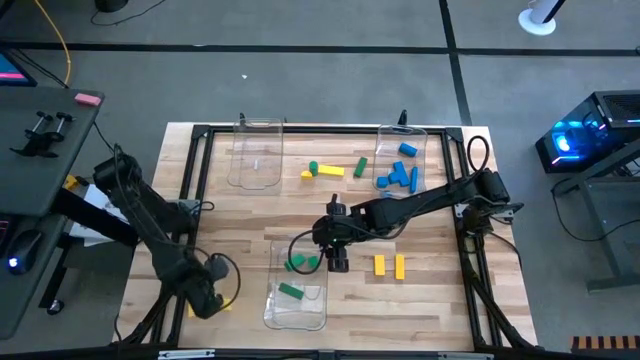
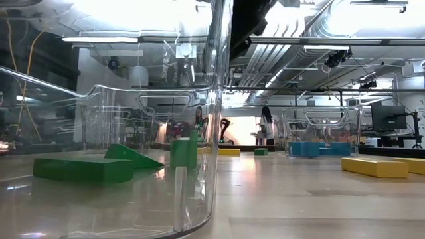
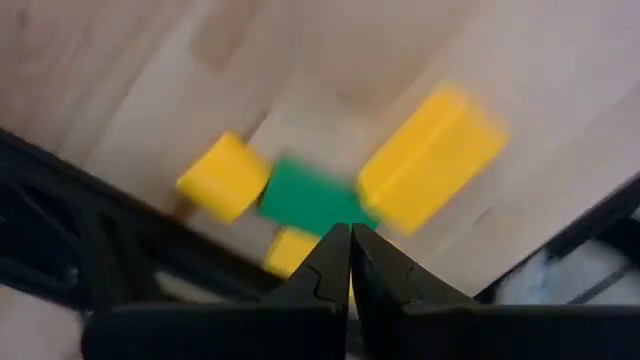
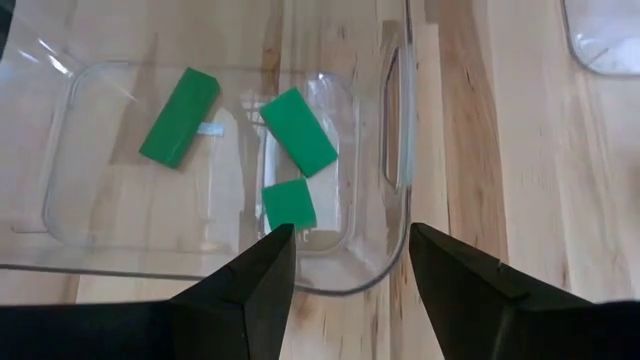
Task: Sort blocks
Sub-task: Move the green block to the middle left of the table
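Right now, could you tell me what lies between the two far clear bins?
In the high view, four loose blocks: a round green block, a small yellow block, a yellow bar and a green bar.

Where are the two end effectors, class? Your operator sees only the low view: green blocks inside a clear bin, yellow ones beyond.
Observer: The right end effector hangs open above the rim of that clear bin, which holds three green blocks.
Operator: And the left one?
Observer: The left end effector is shut at the left edge of the table, its tip at a green block lying among yellow blocks.
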